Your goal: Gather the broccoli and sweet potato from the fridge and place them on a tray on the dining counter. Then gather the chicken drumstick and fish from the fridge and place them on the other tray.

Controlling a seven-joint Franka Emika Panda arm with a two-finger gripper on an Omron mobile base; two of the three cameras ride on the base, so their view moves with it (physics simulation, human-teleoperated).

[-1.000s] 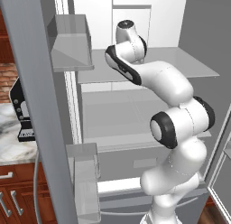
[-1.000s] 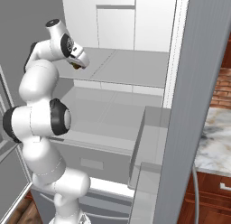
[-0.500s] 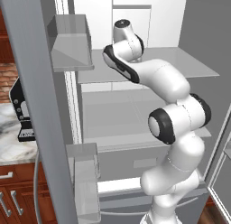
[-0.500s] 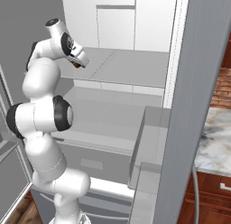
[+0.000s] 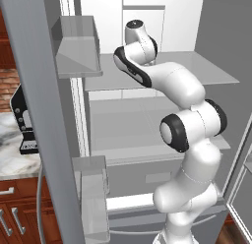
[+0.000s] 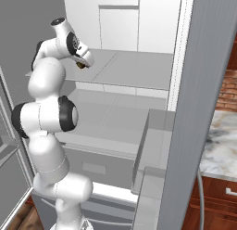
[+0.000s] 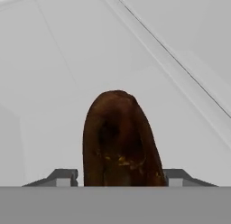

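A dark brown, rounded chicken drumstick [image 7: 119, 137] with yellowish flecks is held in my gripper above the pale upper fridge shelf [image 7: 54, 60]. In the hand view it stands right between the two dark fingertips [image 7: 63, 175]. My gripper [image 7: 120, 175] is closed in on its sides, both tips touching. In the right base view the gripper [image 6: 82, 63] points down at the left end of the upper shelf [image 6: 134, 69], with a small brown bit showing at its tip. The hand itself is hidden behind the wrist in the left base view.
The fridge stands open, with its left door and door bins [image 5: 76, 46] and its right door with bins [image 6: 155, 141] on either side. A lower shelf [image 5: 128, 130] and a drawer [image 5: 147, 176] sit below. A marble counter with a dark appliance [image 5: 22, 120] lies to the left.
The arm has edged a little further in over the upper shelf, and the fingers have stayed closed on the brown item.
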